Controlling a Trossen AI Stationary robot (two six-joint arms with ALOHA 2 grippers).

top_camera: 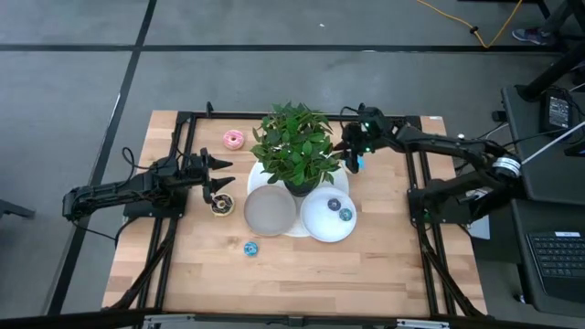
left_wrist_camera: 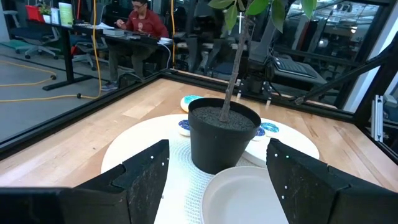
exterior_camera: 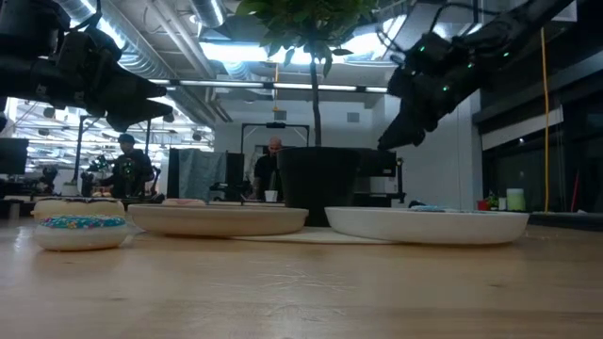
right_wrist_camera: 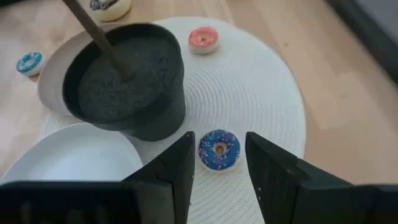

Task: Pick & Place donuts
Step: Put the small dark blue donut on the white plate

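**Two open grippers, one blue donut dead ahead of the right one**

Two sets of jaws are mine, and both stand apart with nothing held. My left gripper (top_camera: 222,176) hovers off the table (top_camera: 366,274), fingers wide. A chocolate donut (top_camera: 222,206) lies just beside and below it, but not between the jaws.

My right gripper (top_camera: 355,157) is the one lined up. From its wrist camera, the blue donut (right_wrist_camera: 219,150) sits flat on the white woven mat (right_wrist_camera: 261,81), centred in the gap between my two fingers (right_wrist_camera: 177,165) and ahead of them, untouched. It is a ring, so it has no long axis, and I judge that any closing line will do. The move is a straight advance onto it.

The black pot (right_wrist_camera: 124,87) stands near one finger, with a white plate (right_wrist_camera: 68,162) beside it, so that side is tight. A pink donut (right_wrist_camera: 203,38) lies farther ahead on the mat, well clear. The other side is open mat and bare wood.
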